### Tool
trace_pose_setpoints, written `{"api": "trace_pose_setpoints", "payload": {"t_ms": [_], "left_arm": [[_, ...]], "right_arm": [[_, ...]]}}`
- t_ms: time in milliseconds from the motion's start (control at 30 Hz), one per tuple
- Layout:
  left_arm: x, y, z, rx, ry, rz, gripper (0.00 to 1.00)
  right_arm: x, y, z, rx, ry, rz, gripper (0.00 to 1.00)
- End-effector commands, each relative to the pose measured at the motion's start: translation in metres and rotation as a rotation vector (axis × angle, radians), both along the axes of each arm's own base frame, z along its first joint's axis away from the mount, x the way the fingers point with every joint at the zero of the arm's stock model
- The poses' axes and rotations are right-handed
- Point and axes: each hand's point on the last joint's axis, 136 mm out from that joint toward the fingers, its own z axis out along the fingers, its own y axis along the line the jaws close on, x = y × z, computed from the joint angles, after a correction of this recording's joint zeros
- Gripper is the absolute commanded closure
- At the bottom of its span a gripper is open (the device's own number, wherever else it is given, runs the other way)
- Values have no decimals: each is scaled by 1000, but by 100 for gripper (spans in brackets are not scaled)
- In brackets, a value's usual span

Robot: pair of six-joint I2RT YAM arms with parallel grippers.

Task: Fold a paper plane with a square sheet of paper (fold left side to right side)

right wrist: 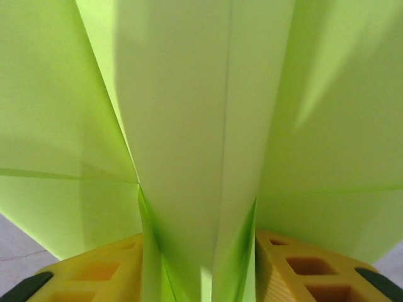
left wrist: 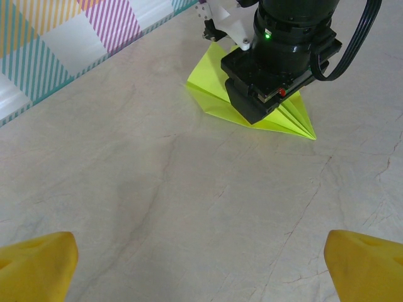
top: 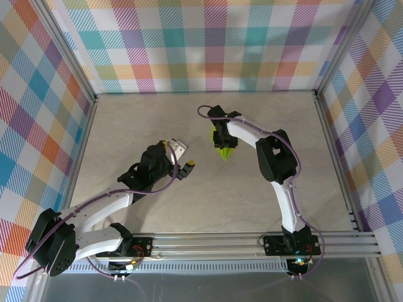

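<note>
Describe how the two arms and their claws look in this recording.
The left arm and right arm are white curved tubes joined by bulky black joints, each trailed by a looping purple-grey cable. The left claw and the right claw have bright yellow fingers; the right one's show hollow cells. The right wrist block is black with a small green light.

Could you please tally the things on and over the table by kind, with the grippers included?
Lime paper plane: 1
Grippers: 2 (left gripper open, right gripper part open around the plane's centre fold)
Total: 3
</note>
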Motion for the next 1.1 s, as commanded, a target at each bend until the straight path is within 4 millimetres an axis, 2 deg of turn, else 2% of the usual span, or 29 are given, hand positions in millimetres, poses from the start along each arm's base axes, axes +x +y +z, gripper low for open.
{"api": "trace_pose_setpoints", "payload": {"t_ms": [0, 167, 500, 900, 1067], "left_arm": [[4, -2, 17, -39, -22, 5, 0], [4, -2, 17, -40, -23, 4, 0], [4, -1, 18, -42, -26, 4, 0], [4, -1, 19, -42, -27, 5, 0], [4, -1, 20, -46, -34, 6, 0]], "right_arm": [[-10, -10, 12, -24, 14, -7, 57], [-11, -6, 23, -7, -3, 27, 57], [-15, -2, 26, -3, 1, 48, 56], [-18, 3, 44, 1, -21, 77, 52], [-22, 0, 61, -4, -40, 88, 50]]}}
